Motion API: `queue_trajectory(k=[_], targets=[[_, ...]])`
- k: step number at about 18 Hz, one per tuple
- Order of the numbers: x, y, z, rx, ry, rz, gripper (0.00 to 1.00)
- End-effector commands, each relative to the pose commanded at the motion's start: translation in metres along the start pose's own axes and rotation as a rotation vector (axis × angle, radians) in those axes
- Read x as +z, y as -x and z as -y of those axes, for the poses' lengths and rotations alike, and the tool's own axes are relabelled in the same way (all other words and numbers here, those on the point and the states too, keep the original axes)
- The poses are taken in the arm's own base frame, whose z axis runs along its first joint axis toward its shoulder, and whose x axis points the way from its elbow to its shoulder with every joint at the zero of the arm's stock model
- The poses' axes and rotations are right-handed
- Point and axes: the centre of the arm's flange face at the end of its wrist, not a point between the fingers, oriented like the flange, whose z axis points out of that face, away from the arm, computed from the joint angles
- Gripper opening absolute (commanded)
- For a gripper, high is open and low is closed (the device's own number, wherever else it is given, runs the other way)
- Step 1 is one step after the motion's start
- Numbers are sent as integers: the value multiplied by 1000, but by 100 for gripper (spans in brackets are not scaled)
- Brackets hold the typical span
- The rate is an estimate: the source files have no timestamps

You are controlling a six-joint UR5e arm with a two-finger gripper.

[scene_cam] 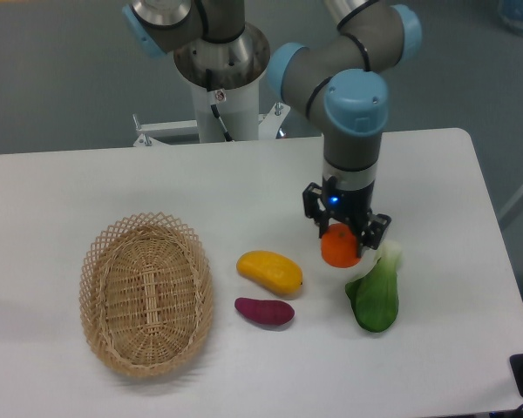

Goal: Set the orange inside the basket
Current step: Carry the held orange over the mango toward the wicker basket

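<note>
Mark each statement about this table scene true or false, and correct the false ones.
1. The gripper is shut on the orange. True.
2. The orange already lies in the basket. False: the basket holds nothing, and the orange is in the gripper, far to the right of it.
3. The mango lies between the basket and the orange. True.
4. The purple sweet potato sits behind the mango, nearer the robot base. False: it lies in front of the mango, nearer the camera.
5. A green leafy vegetable lies right of the sweet potato. True.
</note>
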Motion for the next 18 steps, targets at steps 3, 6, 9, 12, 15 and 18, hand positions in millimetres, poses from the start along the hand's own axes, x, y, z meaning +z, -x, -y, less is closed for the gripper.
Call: queue_trajectory(k=[3, 6, 9, 12, 15, 18], targets=[[-3, -14, 19, -15, -15, 10, 48], [-6, -21, 35, -32, -39, 4, 48], [-10, -27, 54, -50, -85, -11, 48], [-15, -37, 72, -25, -104, -13, 49], [-18, -51, 86, -31, -131, -31, 49], [-23, -64, 103, -22, -145, -33, 49]])
